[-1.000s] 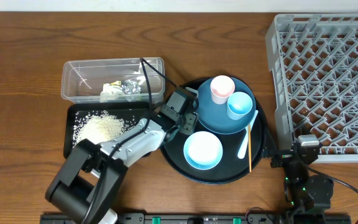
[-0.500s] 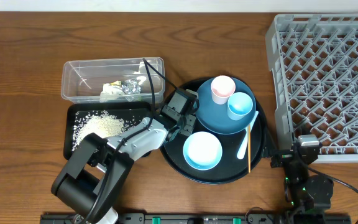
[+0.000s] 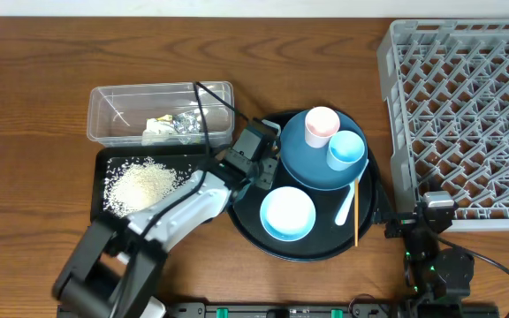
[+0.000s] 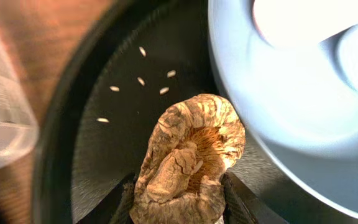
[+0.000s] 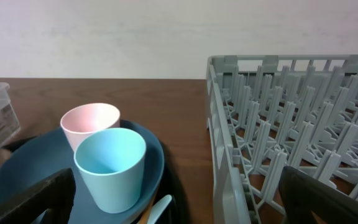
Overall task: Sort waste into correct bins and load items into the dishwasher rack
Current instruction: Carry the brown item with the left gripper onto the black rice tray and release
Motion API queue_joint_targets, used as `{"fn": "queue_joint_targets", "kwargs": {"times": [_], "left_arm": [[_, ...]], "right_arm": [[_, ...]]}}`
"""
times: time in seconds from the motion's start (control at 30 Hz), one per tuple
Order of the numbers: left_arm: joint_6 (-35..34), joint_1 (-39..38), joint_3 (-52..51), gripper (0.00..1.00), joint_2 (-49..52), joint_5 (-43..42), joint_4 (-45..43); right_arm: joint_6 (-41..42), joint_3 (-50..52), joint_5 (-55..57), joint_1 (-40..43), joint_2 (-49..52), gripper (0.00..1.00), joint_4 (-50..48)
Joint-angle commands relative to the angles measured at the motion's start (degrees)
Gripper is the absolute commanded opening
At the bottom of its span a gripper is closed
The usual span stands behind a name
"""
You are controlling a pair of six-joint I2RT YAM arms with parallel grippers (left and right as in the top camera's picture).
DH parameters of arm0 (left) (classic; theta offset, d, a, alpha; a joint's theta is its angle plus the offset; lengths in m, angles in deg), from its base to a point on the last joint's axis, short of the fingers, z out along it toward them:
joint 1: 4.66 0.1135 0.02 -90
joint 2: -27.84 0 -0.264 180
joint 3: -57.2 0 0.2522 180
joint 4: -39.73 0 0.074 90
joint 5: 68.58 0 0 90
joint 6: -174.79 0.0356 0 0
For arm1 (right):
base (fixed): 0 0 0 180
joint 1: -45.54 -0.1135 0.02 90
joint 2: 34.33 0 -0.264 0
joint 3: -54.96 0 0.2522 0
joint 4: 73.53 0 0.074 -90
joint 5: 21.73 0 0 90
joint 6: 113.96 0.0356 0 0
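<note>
Left gripper [image 4: 178, 200] is clamped on the brown food lump [image 4: 188, 149] (hold sits low); a soft lump may slip onto the round black tray [image 4: 98, 155]. Right gripper [image 5: 179, 202] stands apart.

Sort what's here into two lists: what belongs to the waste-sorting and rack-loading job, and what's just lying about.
Job: rice, brown lump, wrappers, clear tub, black rectangular tray, plate, bowl, blue cup, pink cup, spoon, chopstick, rack.
Lying about: round black tray.
</note>
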Motion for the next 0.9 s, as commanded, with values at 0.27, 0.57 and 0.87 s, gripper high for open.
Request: {"fn": "queue_joint_targets", "kwargs": {"times": [0.27, 0.57, 0.87], "left_arm": [[0.22, 3.39, 0.63, 0.21, -11.13, 9.42, 14.29], [-6.67, 16.94, 0.61, 0.15, -17.07, 12.07, 27.61], [-10.78, 28.0, -0.28, 0.15, -15.91, 10.16, 32.22]], "right_arm": [[-0.63, 0.2, 0.39, 0.42, 0.0, 0.99, 0.09], [-0.63, 0.2, 0.39, 0.42, 0.0, 0.99, 0.09], [-0.63, 0.2, 0.39, 0.42, 0.0, 0.99, 0.09]]}}
